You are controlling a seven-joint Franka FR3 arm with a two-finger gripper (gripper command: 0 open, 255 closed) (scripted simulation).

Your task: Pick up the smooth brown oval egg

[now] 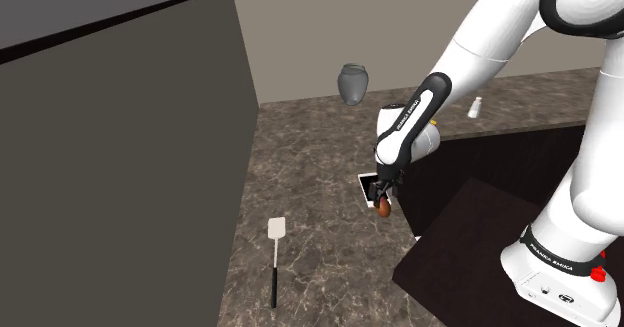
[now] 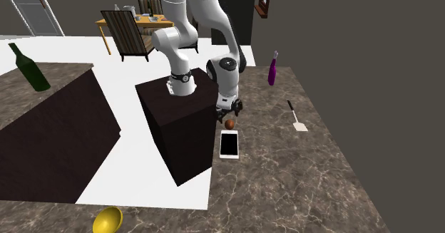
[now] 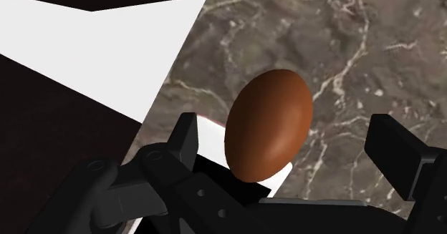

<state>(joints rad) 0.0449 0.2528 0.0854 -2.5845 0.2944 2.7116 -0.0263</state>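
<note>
Standing by the marbled worktop [image 1: 320, 155], I saw a spatula [image 1: 275, 243] lying along its edge at the shoulder view's left. A grey vase [image 1: 353, 82] stood at the back edge. Further right, near the edge by the dark stand [image 1: 460, 270], lay a flat white slab [image 2: 229, 145], and the brown egg [image 3: 268, 125] was just beside its end. The black gripper [image 1: 384, 195] hung right over the egg, its fingers [image 3: 185, 136] spread either side, one plainly clear of the shell.
</note>
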